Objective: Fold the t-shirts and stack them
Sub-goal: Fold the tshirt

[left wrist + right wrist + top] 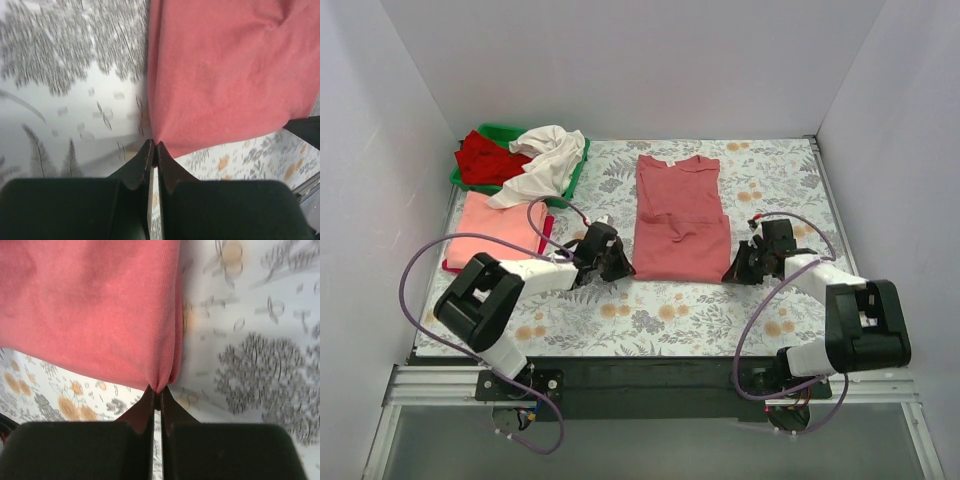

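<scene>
A dusty-rose t-shirt [680, 215] lies on the flowered table, sides folded in, neck at the far end. My left gripper [623, 270] is shut on its near left corner [161, 136]. My right gripper [734, 274] is shut on its near right corner [161, 382]. A folded salmon-pink shirt [498, 228] lies at the left. A red shirt [485, 160] and a cream-white shirt [545, 160] lie bunched in the green bin [496, 129].
The green bin stands at the far left corner, with the white shirt spilling over its rim onto the salmon one. White walls close in the table [780, 190] on three sides. Purple cables [415, 270] loop beside each arm.
</scene>
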`<state>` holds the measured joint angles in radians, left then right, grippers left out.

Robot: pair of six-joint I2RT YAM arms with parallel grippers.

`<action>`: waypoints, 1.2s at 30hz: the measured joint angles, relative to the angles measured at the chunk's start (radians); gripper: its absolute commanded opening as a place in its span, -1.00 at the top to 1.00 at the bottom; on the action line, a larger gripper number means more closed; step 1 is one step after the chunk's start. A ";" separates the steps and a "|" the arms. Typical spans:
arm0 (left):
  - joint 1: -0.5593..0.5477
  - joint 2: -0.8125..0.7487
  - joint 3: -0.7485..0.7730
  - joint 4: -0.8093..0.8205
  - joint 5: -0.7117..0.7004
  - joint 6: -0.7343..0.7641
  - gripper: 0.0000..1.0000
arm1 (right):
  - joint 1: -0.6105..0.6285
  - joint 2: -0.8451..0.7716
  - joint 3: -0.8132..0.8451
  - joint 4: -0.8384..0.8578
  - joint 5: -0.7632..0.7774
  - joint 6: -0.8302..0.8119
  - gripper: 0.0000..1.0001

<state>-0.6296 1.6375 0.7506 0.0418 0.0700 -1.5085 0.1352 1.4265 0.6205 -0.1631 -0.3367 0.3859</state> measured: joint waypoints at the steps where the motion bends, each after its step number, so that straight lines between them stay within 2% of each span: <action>1: -0.026 -0.034 -0.021 -0.012 -0.025 -0.008 1.00 | 0.003 -0.039 -0.024 -0.018 0.002 0.000 0.97; 9: -0.244 -0.435 -0.187 -0.154 -0.168 -0.107 1.00 | 0.027 -0.447 -0.125 -0.266 0.037 0.001 0.97; 13: -0.311 -0.581 -0.206 -0.225 -0.198 -0.144 1.00 | 0.031 -0.655 -0.123 -0.384 0.033 0.003 0.97; 16: -0.343 -0.669 -0.206 -0.249 -0.210 -0.154 1.00 | 0.031 -0.725 -0.094 -0.452 0.026 0.000 0.97; 23: -0.362 -0.749 -0.170 -0.290 -0.273 -0.144 1.00 | 0.032 -0.719 0.083 -0.523 0.032 -0.022 0.97; 28: -0.362 -0.679 -0.079 -0.318 -0.360 -0.137 1.00 | 0.032 -0.639 0.178 -0.513 0.047 -0.027 0.97; 36: -0.342 -0.539 0.055 -0.357 -0.493 -0.111 1.00 | 0.032 -0.422 0.299 -0.447 0.046 -0.027 0.97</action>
<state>-0.9718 1.0988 0.8051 -0.3149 -0.4232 -1.6192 0.1669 1.0042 0.9195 -0.6102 -0.2905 0.3584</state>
